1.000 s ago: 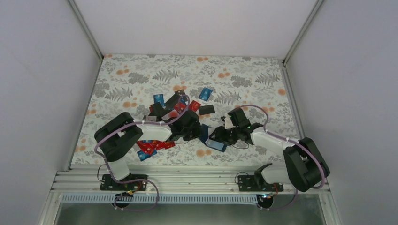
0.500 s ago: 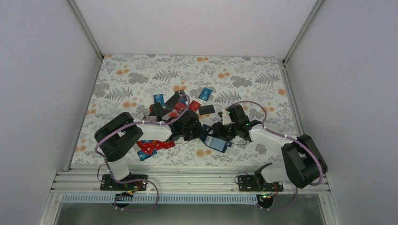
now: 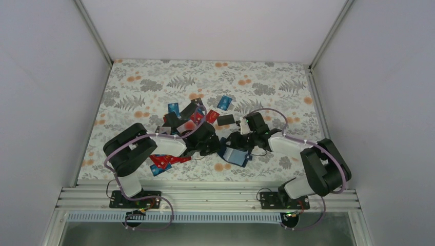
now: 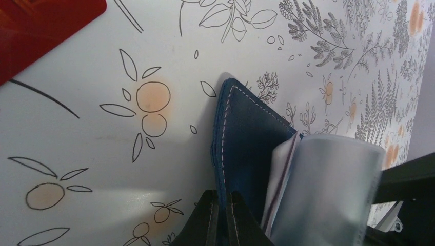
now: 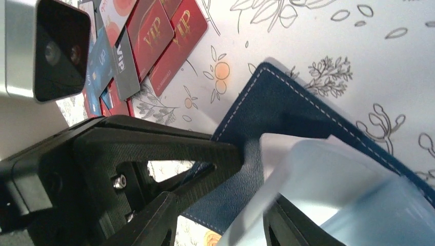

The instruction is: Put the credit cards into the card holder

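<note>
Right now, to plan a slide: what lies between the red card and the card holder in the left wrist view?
Just bare floral tablecloth between the red card and the card holder; left wrist view.

Left gripper [image 4: 221, 205] pinched shut on holder [image 4: 251, 133], forearm pointing 3 o'clock; right gripper [image 5: 220, 225] (jaws parted) pointing 9 o'clock.

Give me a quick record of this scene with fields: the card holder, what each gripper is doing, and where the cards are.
card holder: on the table between both grippers, folded open, clear sleeves fanned up
left gripper: shut on the card holder's navy cover edge
right gripper: fingers apart on either side of the clear sleeves; grip unclear
credit cards: loose on the table, red, blue and black; none visible in the clear sleeves
</note>
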`<state>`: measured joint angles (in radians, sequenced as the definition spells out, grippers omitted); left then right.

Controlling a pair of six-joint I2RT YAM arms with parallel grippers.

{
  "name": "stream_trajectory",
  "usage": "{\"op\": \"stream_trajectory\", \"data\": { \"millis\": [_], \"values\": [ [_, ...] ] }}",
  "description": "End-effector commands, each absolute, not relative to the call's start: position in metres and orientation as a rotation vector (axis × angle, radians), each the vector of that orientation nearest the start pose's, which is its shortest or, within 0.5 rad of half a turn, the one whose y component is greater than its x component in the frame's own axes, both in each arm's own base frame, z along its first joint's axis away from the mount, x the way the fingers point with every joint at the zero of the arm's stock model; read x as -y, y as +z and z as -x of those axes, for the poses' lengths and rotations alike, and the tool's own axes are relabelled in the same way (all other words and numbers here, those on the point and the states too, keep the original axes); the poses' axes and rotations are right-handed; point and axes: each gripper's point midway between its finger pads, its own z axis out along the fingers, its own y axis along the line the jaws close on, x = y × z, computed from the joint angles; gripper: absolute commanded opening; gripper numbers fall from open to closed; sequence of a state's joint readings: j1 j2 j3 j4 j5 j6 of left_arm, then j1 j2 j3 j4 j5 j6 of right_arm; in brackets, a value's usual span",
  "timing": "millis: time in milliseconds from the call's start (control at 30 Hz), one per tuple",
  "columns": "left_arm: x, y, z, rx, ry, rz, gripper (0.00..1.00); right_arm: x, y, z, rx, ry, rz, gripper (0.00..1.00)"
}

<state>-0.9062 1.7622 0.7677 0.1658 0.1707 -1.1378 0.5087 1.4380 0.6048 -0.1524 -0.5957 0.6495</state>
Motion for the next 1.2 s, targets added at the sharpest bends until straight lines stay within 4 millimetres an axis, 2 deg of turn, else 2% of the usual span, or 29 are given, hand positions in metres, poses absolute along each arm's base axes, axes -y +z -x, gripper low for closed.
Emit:
{"op": "stream_trajectory", "data": {
  "millis": [0,167,600,867,967,1167],
  "values": [
    [0.349,0.02,-0.229,-2.707,-1.047,0.201,0.03,-0.248,0.062,-0.24,-2.691,1.176,0.134,0.45],
    [0.345,0.024,-0.229,-2.68,-1.075,0.201,0.09,-0.249,0.053,-0.241,-2.714,1.17,0.129,0.44],
    [0.331,0.036,-0.228,-2.631,-1.069,0.185,0.4,-0.248,0.039,-0.243,-2.753,1.133,0.133,0.45],
    [0.316,0.055,-0.232,-2.573,-0.982,0.169,0.49,-0.249,0.033,-0.244,-2.775,1.124,0.148,0.45],
    [0.311,0.06,-0.233,-2.548,-0.922,0.118,0.54,-0.25,0.034,-0.246,-2.772,1.118,0.171,0.45],
    [0.305,0.067,-0.233,-2.513,-0.78,-0.025,0.54,-0.254,0.041,-0.252,-2.76,1.108,0.237,0.46]
  ]
}}
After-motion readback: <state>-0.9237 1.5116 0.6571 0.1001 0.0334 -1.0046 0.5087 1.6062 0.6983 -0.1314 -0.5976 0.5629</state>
